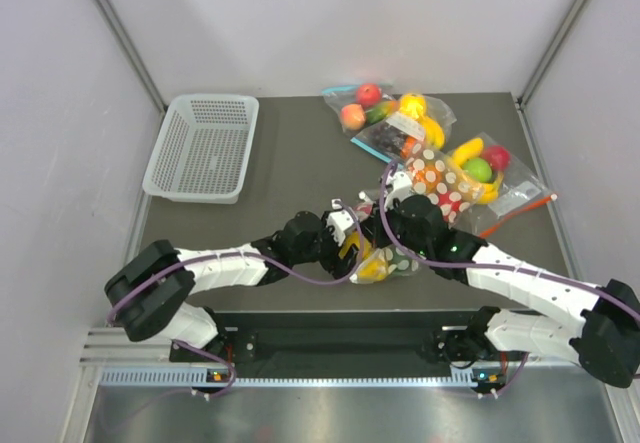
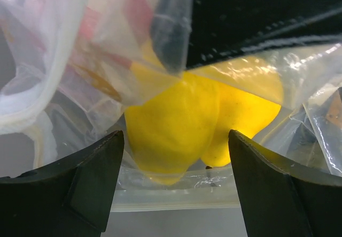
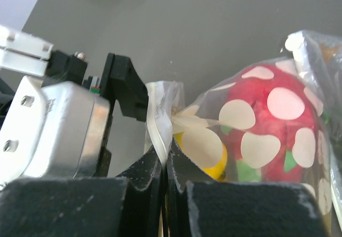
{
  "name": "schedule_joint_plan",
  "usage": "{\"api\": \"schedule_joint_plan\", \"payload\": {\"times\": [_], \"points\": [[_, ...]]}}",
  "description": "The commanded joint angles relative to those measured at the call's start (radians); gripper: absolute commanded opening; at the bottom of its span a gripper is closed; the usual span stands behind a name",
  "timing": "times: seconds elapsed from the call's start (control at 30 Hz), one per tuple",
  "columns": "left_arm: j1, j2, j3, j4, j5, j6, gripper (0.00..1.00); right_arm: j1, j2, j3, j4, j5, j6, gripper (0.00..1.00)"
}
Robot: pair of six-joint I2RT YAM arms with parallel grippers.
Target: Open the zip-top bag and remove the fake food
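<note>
The dotted zip-top bag lies at lower centre of the top view. The right gripper pinches its white rim tightly. The left gripper is spread wide around yellow fake food inside the plastic

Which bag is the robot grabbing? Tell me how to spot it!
Look at the middle of the near side of the dark grey table. The floppy clear plastic bag with white polka dots lies there, its edge pinched in the right tool. The other dotted bag farther back shows orange; this one shows glossy yellow plastic fruit.
</note>
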Motion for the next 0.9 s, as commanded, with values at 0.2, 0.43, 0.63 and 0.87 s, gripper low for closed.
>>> {"api": "schedule_joint_plan", "payload": {"times": [0.2, 0.43, 0.63, 0.87], "points": [[-0.026, 0.105, 0.054, 0.068, -0.062, -0.009, 0.62, 0.003, 0.01, -0.043, 0.127, -0.035, 0.047, 0.0], [-0.044, 0.113, 0.034, 0.108, -0.082, -0.023, 0.18, 0.003, 0.009, -0.061, 0.125, -0.03, 0.052, 0.0], [-0.044, -0.101, -0.093, 0.137, -0.065, -0.026, 0.13, -0.008, -0.037, -0.043, 0.036, 0.059, 0.024, 0.0], [-0.044, -0.296, -0.176, 0.1, -0.042, -0.02, 0.11, -0.06, -0.06, -0.037, 0.004, 0.074, 0.0, 0.0]]}}
